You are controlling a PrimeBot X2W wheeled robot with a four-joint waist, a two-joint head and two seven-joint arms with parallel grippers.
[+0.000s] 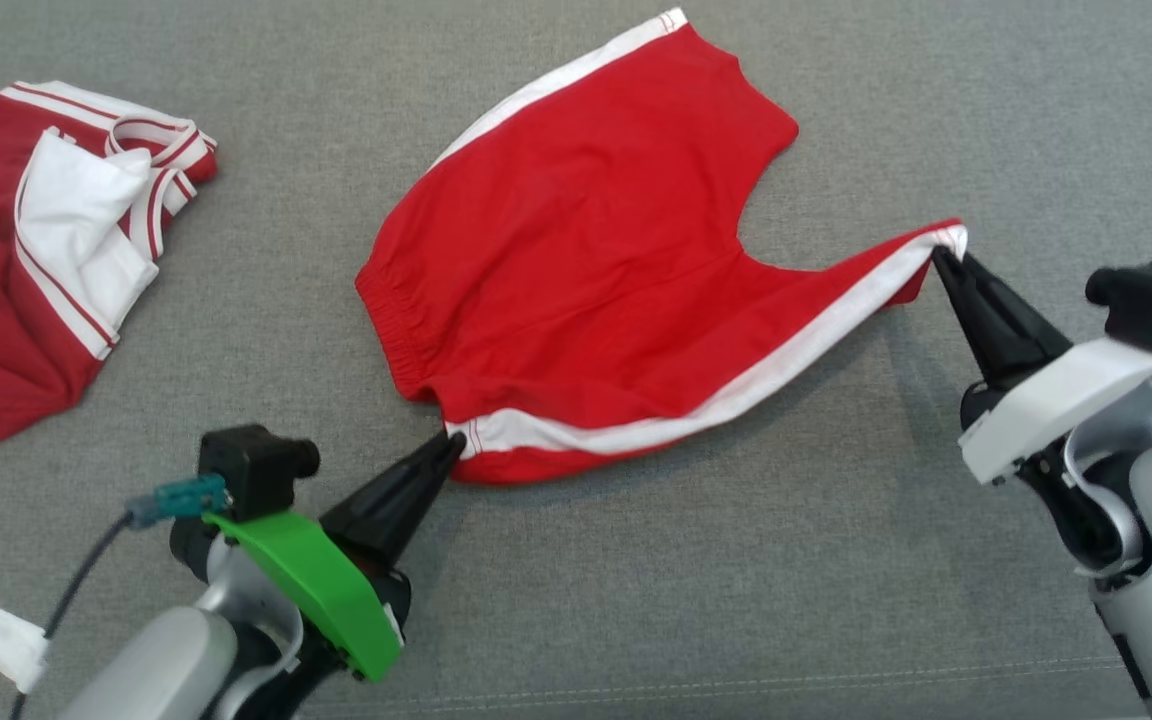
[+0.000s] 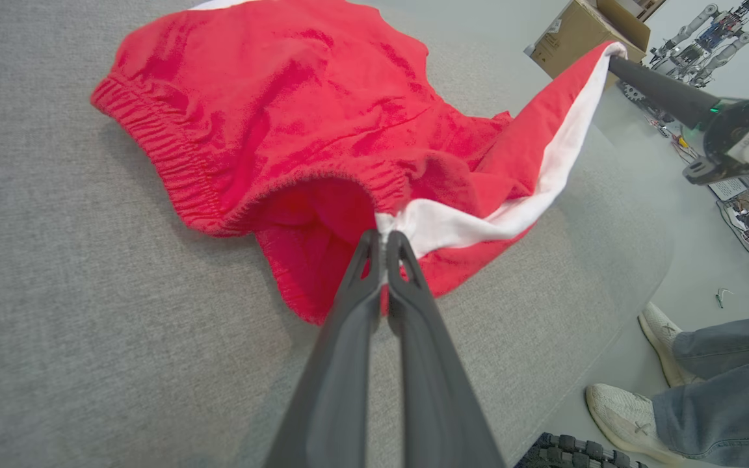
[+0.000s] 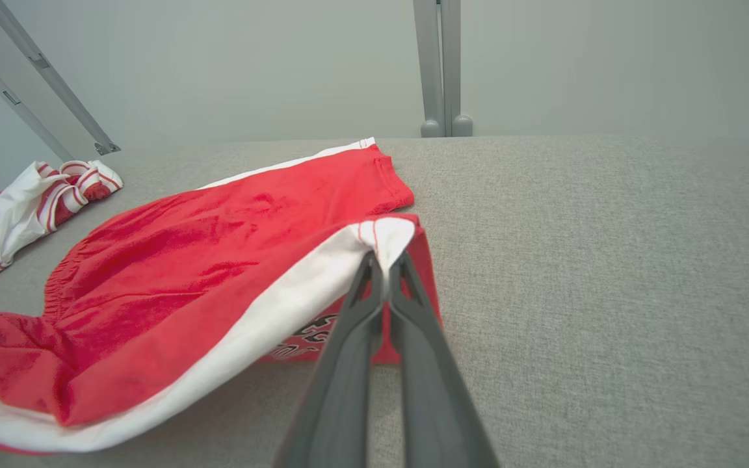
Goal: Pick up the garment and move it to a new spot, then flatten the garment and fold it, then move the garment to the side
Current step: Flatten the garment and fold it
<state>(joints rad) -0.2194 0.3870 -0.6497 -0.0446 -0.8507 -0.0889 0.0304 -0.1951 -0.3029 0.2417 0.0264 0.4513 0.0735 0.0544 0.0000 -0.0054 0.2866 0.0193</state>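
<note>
The garment point(image 1: 586, 250) is bright red with an elastic band at one end and a white stripe along its near edge. It lies spread on the grey fabric surface point(image 1: 736, 600). My left gripper point(image 1: 454, 443) is shut on its near-left corner, where the white stripe meets the band. My right gripper point(image 1: 939, 255) is shut on the white-edged right tip, which is lifted, the striped edge sagging between my grippers. In the left wrist view the garment point(image 2: 283, 97) bunches around my shut left gripper point(image 2: 384, 237). In the right wrist view black lettering peeks from under the garment point(image 3: 186, 260) beside my right gripper point(image 3: 384, 257).
A second red piece point(image 1: 36, 250) with white and striped trim lies bunched at the far left. A person's shoes point(image 2: 628, 416) and a cardboard box point(image 2: 576, 32) are beyond the surface's edge. Grey posts point(image 3: 439, 65) stand behind the far edge.
</note>
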